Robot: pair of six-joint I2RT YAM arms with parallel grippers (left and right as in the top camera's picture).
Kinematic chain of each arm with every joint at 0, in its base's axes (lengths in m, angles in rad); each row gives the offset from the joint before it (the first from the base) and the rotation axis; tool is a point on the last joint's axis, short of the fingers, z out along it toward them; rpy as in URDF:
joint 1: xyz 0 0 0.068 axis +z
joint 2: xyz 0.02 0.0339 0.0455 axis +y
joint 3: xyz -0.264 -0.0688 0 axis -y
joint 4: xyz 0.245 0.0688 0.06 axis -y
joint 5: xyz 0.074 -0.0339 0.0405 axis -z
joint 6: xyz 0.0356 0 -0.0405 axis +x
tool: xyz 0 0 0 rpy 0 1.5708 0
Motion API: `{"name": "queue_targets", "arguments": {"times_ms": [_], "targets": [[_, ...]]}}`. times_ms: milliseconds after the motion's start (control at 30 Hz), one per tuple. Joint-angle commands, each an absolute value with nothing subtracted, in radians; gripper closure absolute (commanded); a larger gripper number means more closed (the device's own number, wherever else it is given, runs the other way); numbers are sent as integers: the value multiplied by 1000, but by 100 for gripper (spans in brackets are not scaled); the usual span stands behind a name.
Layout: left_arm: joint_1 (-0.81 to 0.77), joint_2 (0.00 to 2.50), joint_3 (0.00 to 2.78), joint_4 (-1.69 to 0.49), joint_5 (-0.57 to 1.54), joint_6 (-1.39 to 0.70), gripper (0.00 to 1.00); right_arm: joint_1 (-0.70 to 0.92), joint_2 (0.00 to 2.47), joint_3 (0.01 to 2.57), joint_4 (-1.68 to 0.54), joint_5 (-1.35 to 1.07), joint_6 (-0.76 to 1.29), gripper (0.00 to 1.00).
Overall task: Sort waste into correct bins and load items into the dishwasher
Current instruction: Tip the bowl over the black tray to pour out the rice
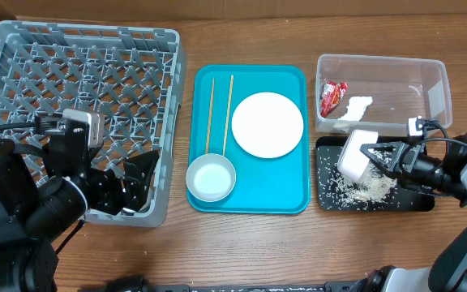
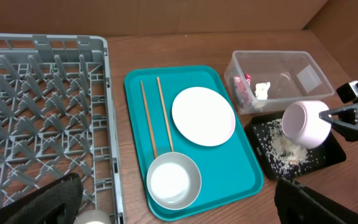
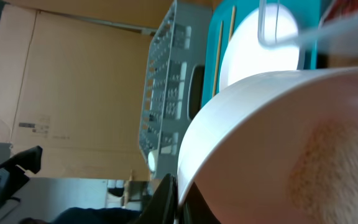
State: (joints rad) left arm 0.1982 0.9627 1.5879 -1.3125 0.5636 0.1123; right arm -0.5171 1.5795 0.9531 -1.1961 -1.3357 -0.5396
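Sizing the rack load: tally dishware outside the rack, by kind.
Plate: 1
Bowls: 2, tray bowl and held bowl in right gripper jaws
Chopsticks: 2
Total: 5

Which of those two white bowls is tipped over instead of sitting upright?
The bowl in the right gripper, tilted on its side over the black tray. The other bowl sits upright on the teal tray.

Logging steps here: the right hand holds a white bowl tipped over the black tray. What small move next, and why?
Probably set the small white bowl, gripped in the right hand, down on the shallow black rectangular tray: pale rice scraps already lie there, so it seems emptied.
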Motion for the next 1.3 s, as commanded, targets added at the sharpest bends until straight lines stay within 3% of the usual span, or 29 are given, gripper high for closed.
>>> {"name": "queue_targets", "arguments": {"times_ms": [0,100,200,300,400,500,600,700,767,900,1000,1133,1267], "targets": [[195,960,1599,-1312,566,131,0,-540,1583,955,-1177,-1445,-493,96],[195,960,1599,-1312,566,131,0,-540,1581,955,-1209,-1485,-591,96],[195,960,1599,-1312,566,131,0,-545,1580,955,-1226,-1500,-476,96],[195,960,1599,-1312,566,131,0,-540,1573,955,-1256,-1480,-643,96],[195,960,1599,-1312,566,131,0,-562,1586,955,-1192,-1450,-433,96],[195,960,1599,-1312,566,131,0,-562,1579,955,-1237,-1498,-575,96],[195,960,1599,-1312,566,131,0,-572,1584,955,-1215,-1486,-422,96],[195,960,1599,-1312,566,131,0,-565,1567,956,-1257,-1489,-592,96],[195,960,1599,-1312,566,131,0,-567,1570,956,-1252,-1481,-449,96],[195,960,1599,-1312,566,131,0,-549,1547,971,-1340,-1527,-677,96],[195,960,1599,-1312,566,131,0,-551,1547,978,-1317,-1486,-541,96],[195,960,1599,-1312,566,131,0,-496,1509,991,-1417,-1417,-648,96],[195,960,1599,-1312,566,131,0,-334,1442,1033,-1509,-1268,-682,96]]}}
